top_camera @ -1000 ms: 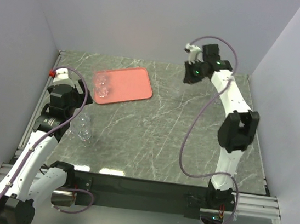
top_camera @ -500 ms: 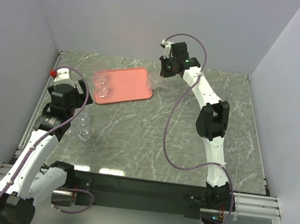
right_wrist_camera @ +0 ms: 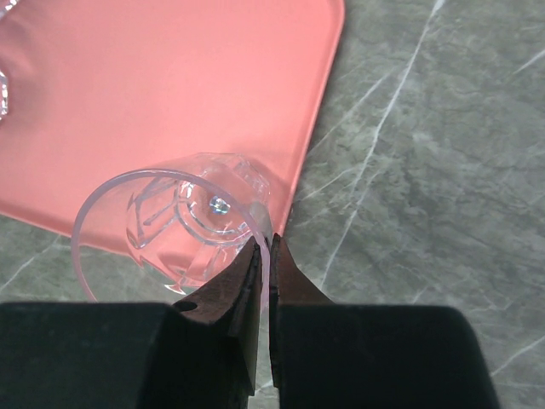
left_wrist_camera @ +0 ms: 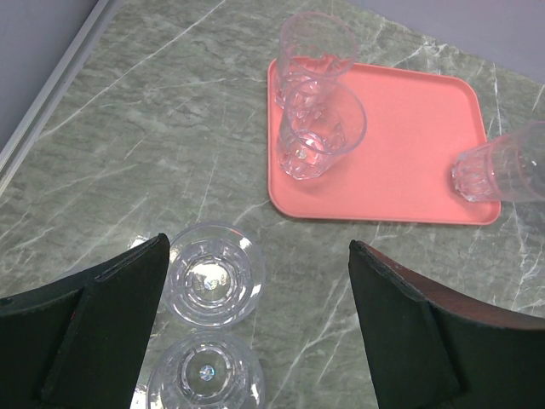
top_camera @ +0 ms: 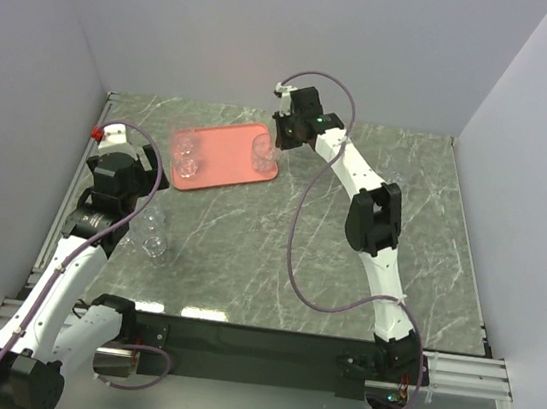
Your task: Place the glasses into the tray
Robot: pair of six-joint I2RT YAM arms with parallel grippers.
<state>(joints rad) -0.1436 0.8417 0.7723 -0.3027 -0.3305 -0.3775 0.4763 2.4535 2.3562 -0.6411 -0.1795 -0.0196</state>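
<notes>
The salmon-red tray (top_camera: 228,163) lies at the back left of the table. Two clear glasses (top_camera: 188,153) stand in its left end; they also show in the left wrist view (left_wrist_camera: 319,128). My right gripper (top_camera: 274,142) is shut on the rim of a third glass (right_wrist_camera: 183,221) and holds it over the tray's right edge (right_wrist_camera: 324,102). That glass also shows in the left wrist view (left_wrist_camera: 502,170). Two more glasses (left_wrist_camera: 213,277) stand on the table near the tray. My left gripper (left_wrist_camera: 258,256) is open above them, holding nothing.
The table is grey-green marble (top_camera: 278,246), walled on the left, back and right. A metal rail (left_wrist_camera: 51,94) runs along the left edge. The right arm (top_camera: 372,223) reaches across the middle of the table.
The right arm has swung left from the back middle to the tray's right end, carrying the glass. The left arm has not moved.
</notes>
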